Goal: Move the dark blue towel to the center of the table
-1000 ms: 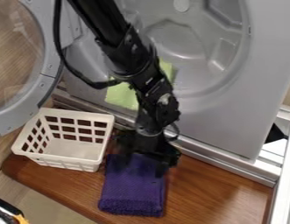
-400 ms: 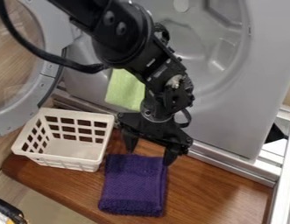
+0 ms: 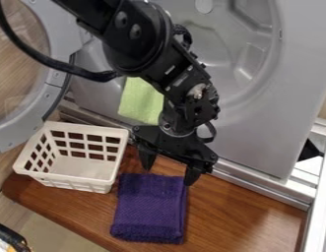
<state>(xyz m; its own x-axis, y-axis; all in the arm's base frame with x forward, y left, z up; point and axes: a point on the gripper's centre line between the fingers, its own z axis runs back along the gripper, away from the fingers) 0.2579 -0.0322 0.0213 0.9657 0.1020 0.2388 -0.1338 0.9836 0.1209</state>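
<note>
Open gripper above a folded towel on brown wood.
The jaws stand wide apart, gripping nothing, at the towel's far edge; the towel (dark blue, nearly purple) lies on the wooden table near its front edge, just beside a white basket. Behind stands a grey machine, its round door swung open, a pale green cloth at its opening.
</note>
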